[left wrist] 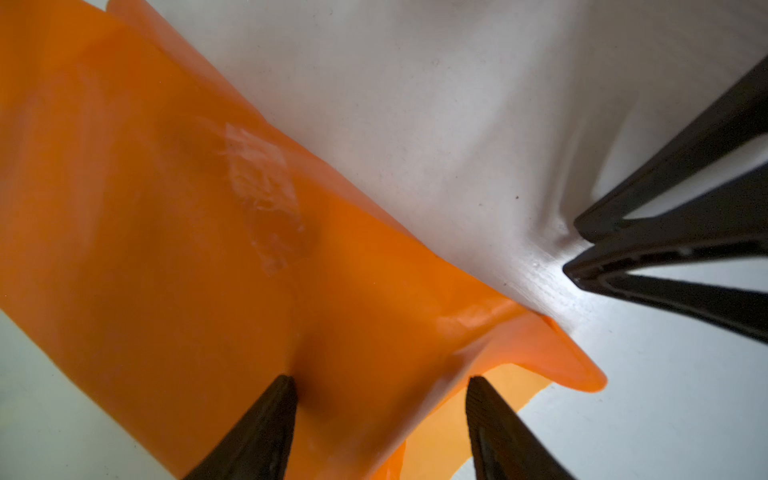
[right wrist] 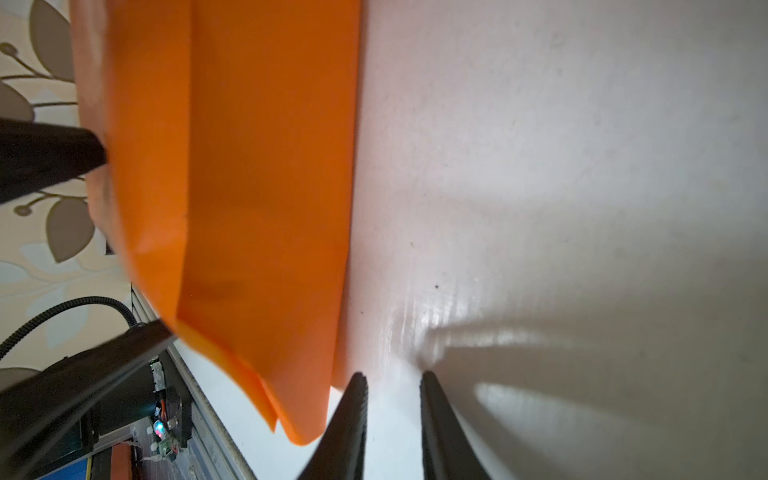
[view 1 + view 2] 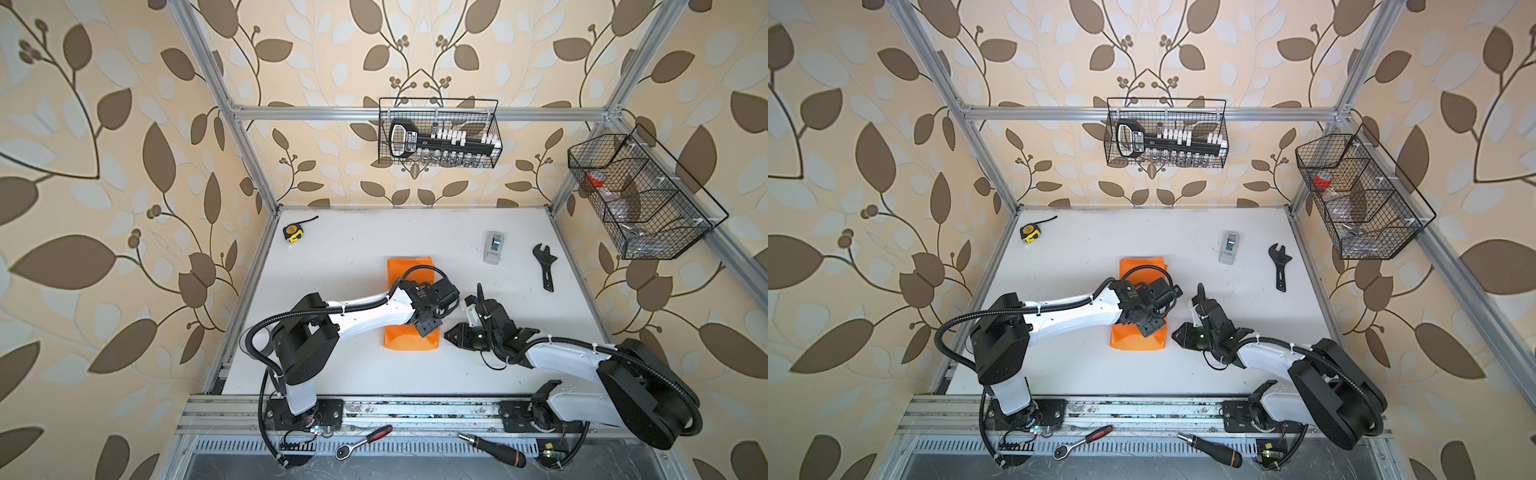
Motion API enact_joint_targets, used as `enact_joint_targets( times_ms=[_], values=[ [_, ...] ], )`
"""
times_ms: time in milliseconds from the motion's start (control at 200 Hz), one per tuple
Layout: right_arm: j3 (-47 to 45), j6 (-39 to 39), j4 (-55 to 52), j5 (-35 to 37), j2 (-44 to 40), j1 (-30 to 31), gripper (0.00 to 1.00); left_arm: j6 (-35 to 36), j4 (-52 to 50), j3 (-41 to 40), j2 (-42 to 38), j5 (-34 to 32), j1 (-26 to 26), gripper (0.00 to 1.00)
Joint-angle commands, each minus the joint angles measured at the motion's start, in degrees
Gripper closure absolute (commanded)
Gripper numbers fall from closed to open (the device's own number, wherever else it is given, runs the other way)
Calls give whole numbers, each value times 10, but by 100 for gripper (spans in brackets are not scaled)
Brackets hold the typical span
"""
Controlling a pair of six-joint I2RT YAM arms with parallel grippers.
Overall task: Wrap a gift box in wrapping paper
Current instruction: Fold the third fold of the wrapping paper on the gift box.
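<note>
The orange wrapping paper (image 3: 409,270) (image 3: 1142,266) lies folded into a long band mid-table. The gift box is hidden. A crumpled strip of clear tape (image 1: 262,187) sticks to the paper's top face (image 1: 145,232). My left gripper (image 3: 428,329) (image 1: 380,380) hangs over the band's near end, open, its fingertips (image 1: 286,384) resting down on the paper with a raised fold between them. My right gripper (image 3: 448,336) (image 2: 392,376) lies low on the table just right of the paper (image 2: 257,166), jaws narrowly apart with only bare table between them.
A grey tape dispenser (image 3: 493,246) and a black wrench (image 3: 546,266) lie at the back right, and a tape measure (image 3: 293,232) at the back left. A ratchet (image 3: 365,440) and a screwdriver (image 3: 494,449) rest on the front rail. Wire baskets (image 3: 440,133) (image 3: 640,195) hang on the walls.
</note>
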Motion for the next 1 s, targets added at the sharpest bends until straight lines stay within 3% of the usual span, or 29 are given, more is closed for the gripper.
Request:
enact_joint_targets(
  times_ms=[0, 170, 400, 595, 995],
  values=[
    [22, 15, 42, -8, 26, -2, 79, -27, -14, -34, 5, 22, 0, 39],
    [36, 26, 67, -16, 53, -1, 80, -44, -9, -47, 14, 10, -1, 42],
    [42, 30, 79, -24, 66, 3, 81, -53, -8, -65, 20, -35, -4, 37],
    [34, 35, 85, -29, 63, 3, 81, -71, -17, -75, 25, -92, -9, 45],
    [34, 64, 146, -64, 82, 1, 82, -93, -29, -66, 53, -103, -17, 48]
  ],
)
